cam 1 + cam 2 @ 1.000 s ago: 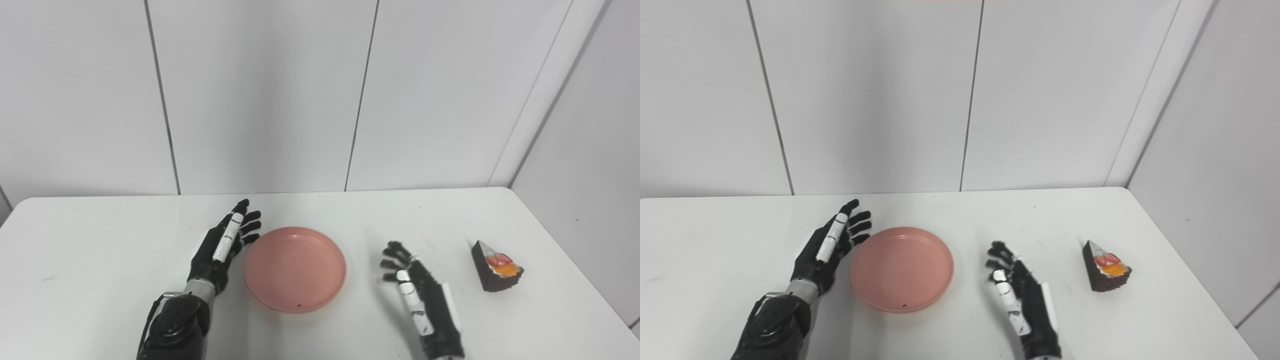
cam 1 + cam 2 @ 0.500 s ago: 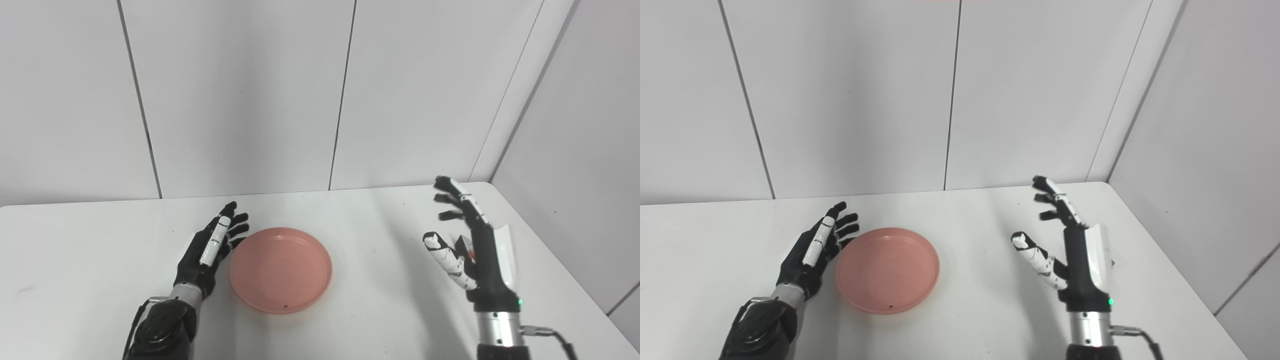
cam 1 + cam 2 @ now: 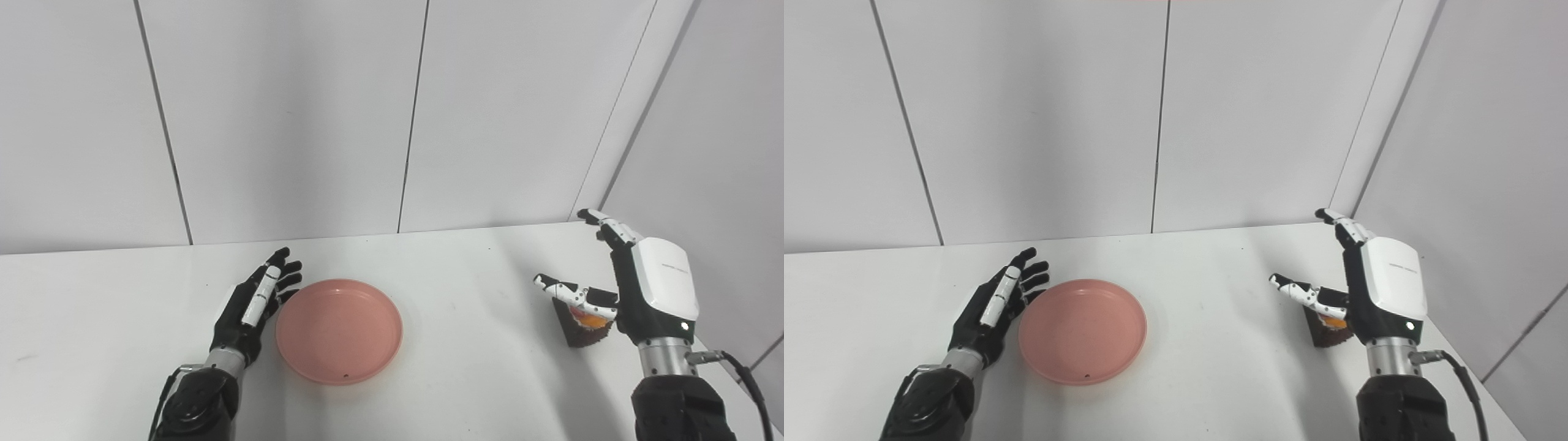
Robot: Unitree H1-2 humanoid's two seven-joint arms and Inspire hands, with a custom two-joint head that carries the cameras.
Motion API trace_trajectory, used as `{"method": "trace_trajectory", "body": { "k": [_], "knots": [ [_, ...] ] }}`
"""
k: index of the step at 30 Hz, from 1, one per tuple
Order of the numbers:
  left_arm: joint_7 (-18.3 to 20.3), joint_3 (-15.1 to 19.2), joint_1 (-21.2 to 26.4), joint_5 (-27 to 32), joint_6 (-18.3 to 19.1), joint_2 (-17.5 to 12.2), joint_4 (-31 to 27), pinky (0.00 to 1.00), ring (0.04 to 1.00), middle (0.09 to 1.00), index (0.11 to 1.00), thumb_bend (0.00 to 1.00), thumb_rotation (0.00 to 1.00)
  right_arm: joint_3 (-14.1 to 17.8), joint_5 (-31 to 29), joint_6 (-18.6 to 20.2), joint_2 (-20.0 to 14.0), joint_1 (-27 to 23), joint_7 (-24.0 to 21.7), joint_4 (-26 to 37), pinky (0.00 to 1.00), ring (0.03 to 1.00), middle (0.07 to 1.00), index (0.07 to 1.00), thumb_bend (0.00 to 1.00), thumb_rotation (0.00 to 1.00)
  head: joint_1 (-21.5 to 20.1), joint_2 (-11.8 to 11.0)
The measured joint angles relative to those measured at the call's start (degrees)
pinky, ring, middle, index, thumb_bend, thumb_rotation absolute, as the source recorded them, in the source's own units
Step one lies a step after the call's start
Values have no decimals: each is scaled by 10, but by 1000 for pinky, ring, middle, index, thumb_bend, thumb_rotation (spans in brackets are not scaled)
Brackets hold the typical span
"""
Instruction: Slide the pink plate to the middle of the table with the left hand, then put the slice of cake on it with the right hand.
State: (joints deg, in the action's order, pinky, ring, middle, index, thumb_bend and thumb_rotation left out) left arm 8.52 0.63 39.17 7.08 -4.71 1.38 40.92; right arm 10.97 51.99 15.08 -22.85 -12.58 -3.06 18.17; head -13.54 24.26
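- Plate [image 3: 339,331] lower centre on counter [image 3: 465,275], beside open, empty left hand [image 3: 254,303].
- Right hand [image 3: 637,288] spread open over cake [image 3: 579,331], lower right.
- Cake pickup stage; next: lower, close fingers [image 3: 566,293] around cake.

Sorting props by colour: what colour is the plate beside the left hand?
Pink, a plain salmon shade; the plate shows best in the left eye view.

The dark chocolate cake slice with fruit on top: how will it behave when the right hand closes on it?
The dark chocolate cake slice probably squashes or crumbles under a firm squeeze. Its wedge stands upright, so a sideways nudge might tip it. The open right hand is beside it, thumb over its top.
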Motion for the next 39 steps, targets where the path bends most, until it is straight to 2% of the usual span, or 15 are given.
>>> {"method": "trace_trajectory", "body": {
  "k": [1,4,10,12,18,25,34,36,39],
  "knots": [
    [0,0,0,0,0,0,0,794,847,833,846,608,807,-2,9,14,-2,0,-11,0,563,725,777,768,838,537,1,1],
    [0,0,0,0,0,1,0,798,850,831,842,600,812,-13,30,42,-16,-2,-45,-13,558,726,771,767,835,511,1,1],
    [0,1,0,1,2,6,-1,784,839,805,829,583,822,-39,70,97,-33,-16,-104,-65,617,772,807,793,867,560,2,2],
    [2,0,-1,0,2,8,-2,778,835,804,833,593,819,-45,74,107,-36,-20,-113,-85,660,788,819,805,931,615,2,2],
    [3,0,-5,0,4,9,-9,780,834,800,834,591,812,-59,63,111,-52,-35,-115,-178,714,823,846,821,1000,625,2,4],
    [5,0,-8,1,7,10,-16,784,831,803,836,599,803,-68,59,112,-53,-45,-107,-197,700,806,843,813,1000,594,2,5],
    [11,0,-9,0,10,10,-18,784,836,823,851,627,792,-69,52,112,-53,-44,-103,-214,705,800,831,803,1000,616,2,7],
    [12,0,-9,0,10,9,-19,782,836,824,845,632,789,-69,43,112,-53,-44,-102,-214,688,780,818,795,1000,611,3,9],
    [14,-1,-9,-1,11,9,-18,766,830,822,842,650,796,-69,26,112,-52,-44,-84,-215,565,655,712,730,1000,539,3,10]
  ]
}}
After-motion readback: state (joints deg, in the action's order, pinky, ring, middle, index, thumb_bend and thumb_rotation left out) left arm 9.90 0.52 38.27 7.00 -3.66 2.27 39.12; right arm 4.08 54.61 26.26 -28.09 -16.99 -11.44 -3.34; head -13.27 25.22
